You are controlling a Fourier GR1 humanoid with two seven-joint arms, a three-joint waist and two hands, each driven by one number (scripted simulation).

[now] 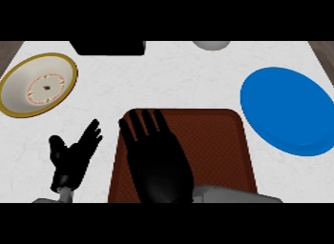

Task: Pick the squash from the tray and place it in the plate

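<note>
- White marbled counter [170, 76] fills the head view, with dark wood flooring showing at both upper corners.
- Brown tray [219, 143] lies at the lower middle of the counter, reaching down to the view's lower edge.
- Right hand [156, 157] stretches over the tray's left half, palm down – its fingers lie straight and close together, tips near the tray's far edge, curled round nothing that can be seen. Its grey forearm enters at the lower edge.
- Squash: it does not show anywhere in this view; whether it sits under the right hand cannot be told.
- Blue plate [289, 112] sits just right of the tray, near its upper right corner, and nothing lies on it.
- Left hand [75, 152] shows at the lower left, off the tray, fingers up and spread apart, holding nothing – at rest.
- Gold-rimmed cream bowl [37, 85] with a reddish pattern ring sits at the upper left, well apart from the tray.
- Black box [108, 47] lies at the counter's far edge, and a grey rounded object [211, 45] sits to its right, cut off by the view's top.
</note>
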